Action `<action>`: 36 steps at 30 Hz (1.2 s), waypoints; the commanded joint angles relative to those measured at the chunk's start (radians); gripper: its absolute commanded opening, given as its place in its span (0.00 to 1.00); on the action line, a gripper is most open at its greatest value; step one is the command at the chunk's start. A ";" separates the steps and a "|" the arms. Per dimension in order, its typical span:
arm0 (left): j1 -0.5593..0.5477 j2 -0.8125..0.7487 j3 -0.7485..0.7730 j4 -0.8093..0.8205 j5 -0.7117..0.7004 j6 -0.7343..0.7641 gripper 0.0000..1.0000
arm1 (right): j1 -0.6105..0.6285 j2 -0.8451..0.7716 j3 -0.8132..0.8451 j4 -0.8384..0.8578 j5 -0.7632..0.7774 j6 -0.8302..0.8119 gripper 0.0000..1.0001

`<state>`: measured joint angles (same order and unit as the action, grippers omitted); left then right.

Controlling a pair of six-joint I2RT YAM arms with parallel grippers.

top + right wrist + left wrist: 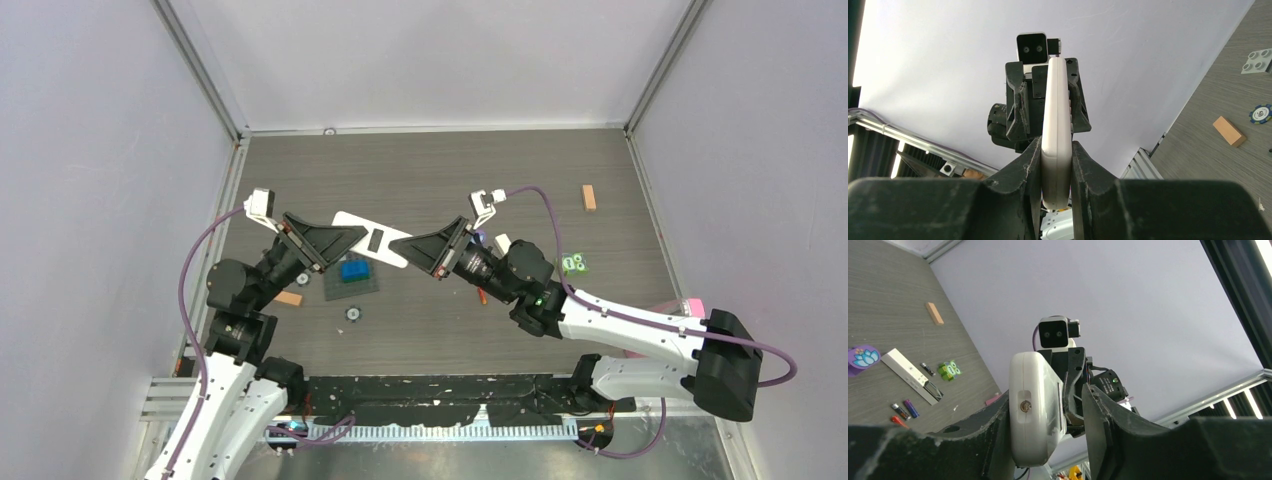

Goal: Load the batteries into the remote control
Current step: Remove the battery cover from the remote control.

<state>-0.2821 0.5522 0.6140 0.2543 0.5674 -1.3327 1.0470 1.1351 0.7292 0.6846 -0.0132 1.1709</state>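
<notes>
A wider white remote point(392, 246) hangs in the air between both grippers. My right gripper point(412, 248) is shut on one end of it; it shows edge-on between the jaws in the right wrist view point(1055, 145). My left gripper point(1048, 400) is open around the other end; the remote point(1033, 405) rests against one finger, with a gap to the other. The narrow white remote control point(908, 372) with a black end lies on the table. Beside it lie the batteries: reddish-orange point(896, 420), blue-purple point(911, 408), dark point(927, 369). In the top view my right arm mostly hides them.
On the table are a wooden block point(589, 198), a green owl toy point(573, 264), a blue brick on a dark plate point(352, 270), a poker chip point(353, 313) and a small wooden block point(289, 298). A purple lotus piece point(863, 357) lies near the narrow remote.
</notes>
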 commanded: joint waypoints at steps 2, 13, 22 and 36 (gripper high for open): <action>-0.010 0.000 -0.009 0.044 -0.040 0.024 0.45 | 0.014 0.004 0.028 0.035 0.051 0.017 0.17; -0.029 0.024 0.007 0.010 -0.027 0.058 0.02 | 0.022 0.044 0.043 0.029 0.043 0.026 0.20; -0.028 0.041 -0.001 0.045 -0.074 0.022 0.00 | 0.022 0.031 0.005 -0.035 0.039 0.029 0.26; 0.030 0.023 -0.027 0.080 -0.143 -0.036 0.00 | 0.001 -0.070 -0.152 -0.021 0.039 0.066 0.26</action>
<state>-0.2935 0.5919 0.5732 0.2287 0.5724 -1.3811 1.0534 1.1172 0.6201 0.7193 0.0257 1.2568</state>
